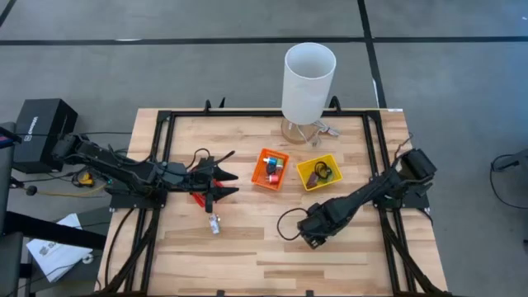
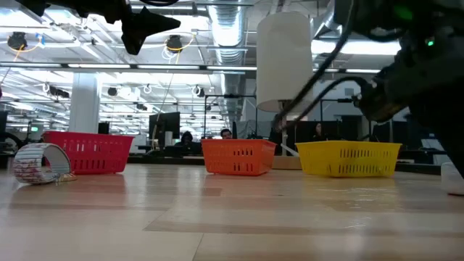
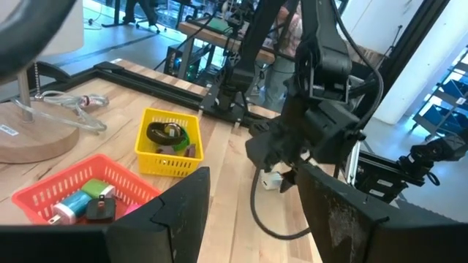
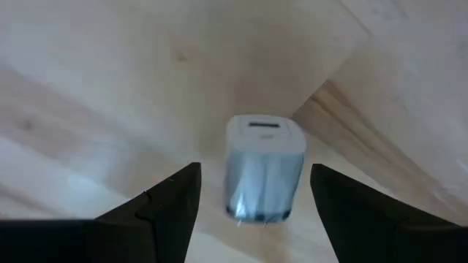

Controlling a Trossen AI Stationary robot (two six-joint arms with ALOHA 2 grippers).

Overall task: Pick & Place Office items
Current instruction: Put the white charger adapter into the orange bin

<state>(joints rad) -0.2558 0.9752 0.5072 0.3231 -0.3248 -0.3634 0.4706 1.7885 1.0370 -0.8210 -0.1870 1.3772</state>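
My right gripper is down at the table's near right part, open, with one finger on each side of a small white and silvery block that lies on the wood. A gap shows on both sides of the block. My left gripper hangs open above the red bin, left of the orange bin. The orange bin holds small blue, green and red bits. The yellow bin holds a dark ring with green. A small pale roll stands on the table.
A tall white cylinder stands on a round wooden base at the far edge, with a coiled pale cord beside it. A black frame runs along the table's sides. Bare wood lies along the near edge. People show in the room behind.
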